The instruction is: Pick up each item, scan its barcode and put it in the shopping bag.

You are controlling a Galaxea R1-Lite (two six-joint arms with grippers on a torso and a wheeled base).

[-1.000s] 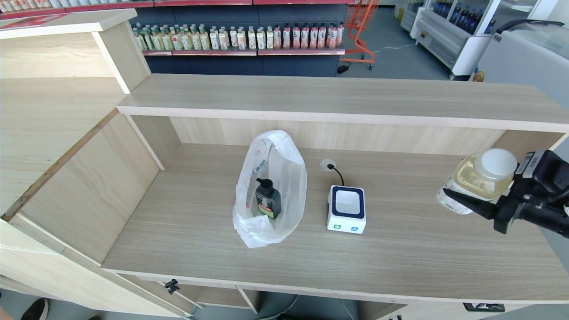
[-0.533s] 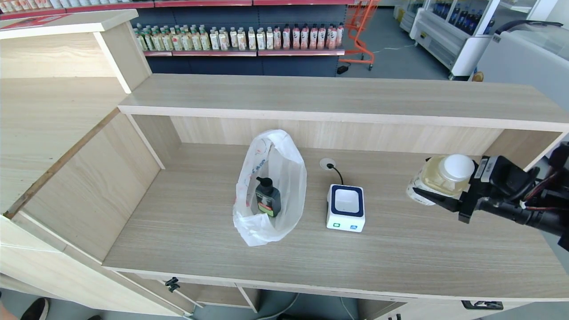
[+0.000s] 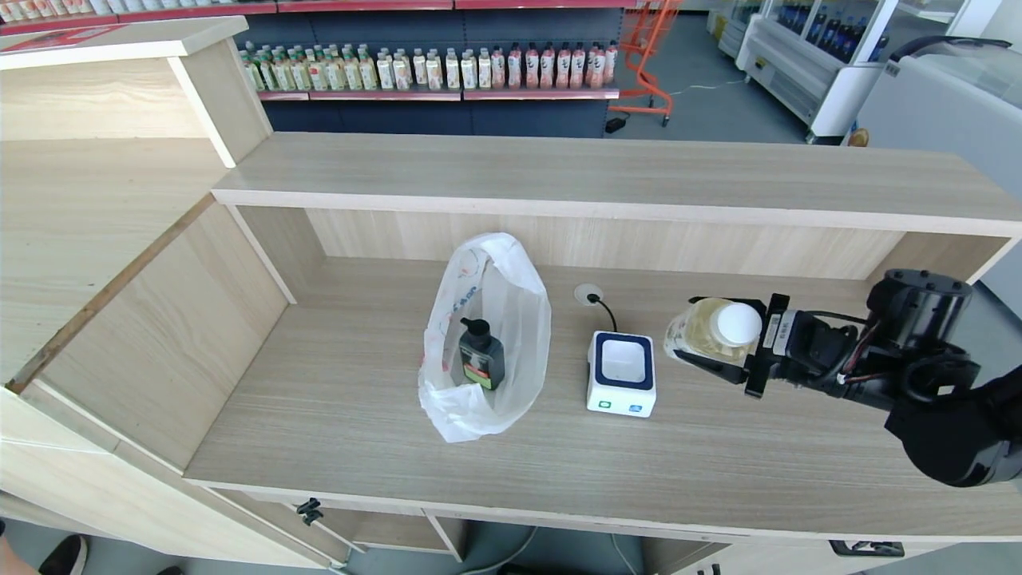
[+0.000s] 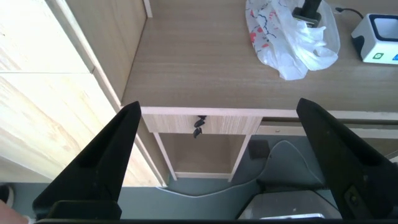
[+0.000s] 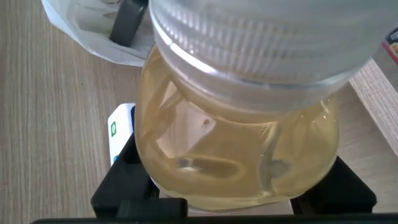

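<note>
Two grippers: our right gripper [image 3: 693, 334] is clamped on a white-capped bottle [image 3: 718, 326] of yellowish liquid, cap toward the wrist, just right of the barcode scanner [image 3: 622, 374] over the wooden counter [image 3: 399, 447]. Our left gripper [image 4: 217, 109] is spread apart and empty, off the counter's front edge. We see the shopping bag [image 3: 511, 319] left of the scanner, with a dark pump bottle [image 3: 481, 361] inside.

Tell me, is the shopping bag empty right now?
No, a dark pump bottle stands inside the shopping bag on the counter.
</note>
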